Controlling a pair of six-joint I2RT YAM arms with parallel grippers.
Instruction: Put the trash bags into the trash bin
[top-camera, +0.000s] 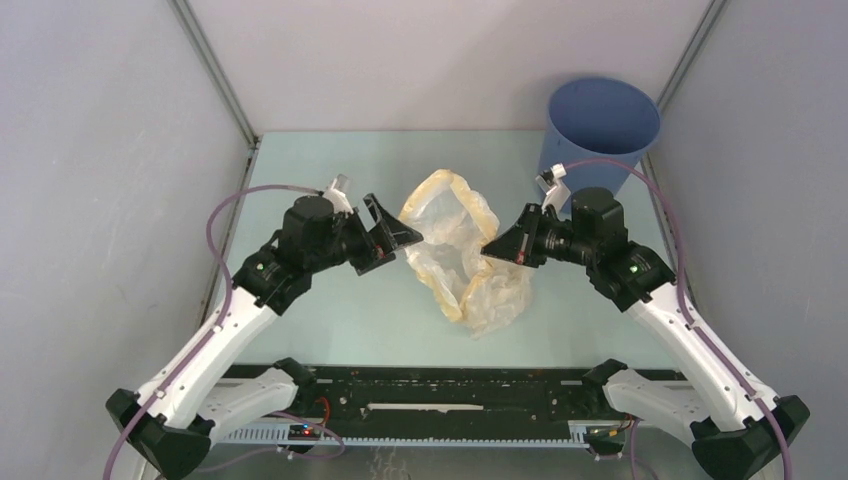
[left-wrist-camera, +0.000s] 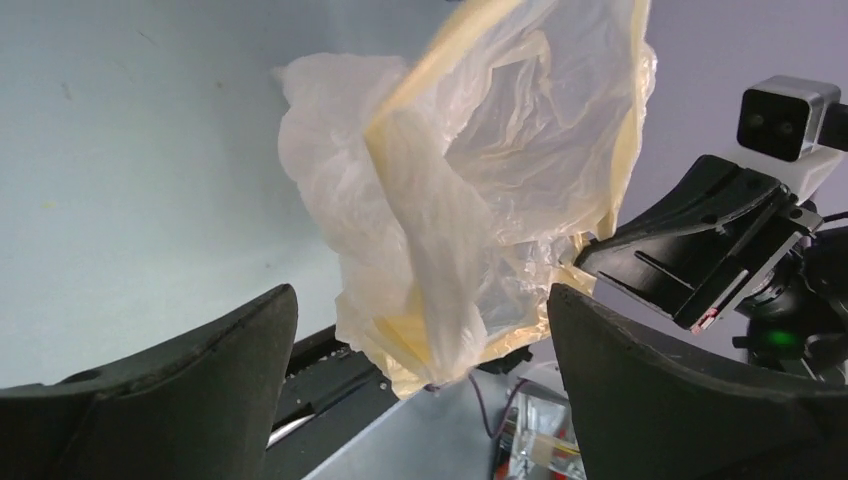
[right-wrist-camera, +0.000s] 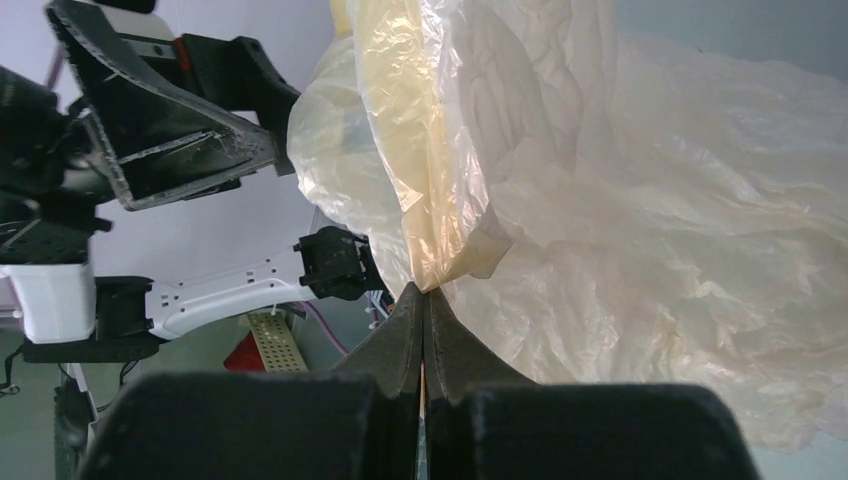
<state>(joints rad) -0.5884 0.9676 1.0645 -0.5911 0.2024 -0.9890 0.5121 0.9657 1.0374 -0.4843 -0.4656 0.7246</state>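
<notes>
The trash bag (top-camera: 462, 262) is held near the middle of the table (top-camera: 330, 320), between the two arms. Its mouth is partly spread and its lower folds sag toward the near edge; whether they rest on the surface cannot be told. The right hand (top-camera: 492, 250) is closed on the deeper yellow band (right-wrist-camera: 425, 200) at the rim, with only a thin fold pinched between the fingertips. The left hand (top-camera: 395, 243) is spread wide just beside the opposite side of the bag, and nothing is gripped by it. The trash bin (top-camera: 600, 125) stands upright at the far right corner, behind the right arm and apart from the bag. The step in hand is judged to be the taking of a second hold on the rim. This is best done by bringing the left fingers around the yellow band rather than the slack film, which is likely to slip, and they should be shut only once the band lies between them. Since the bag looks bulkier than the bin's mouth, it should be gathered and lowered bottom first, without the bin being knocked.
</notes>
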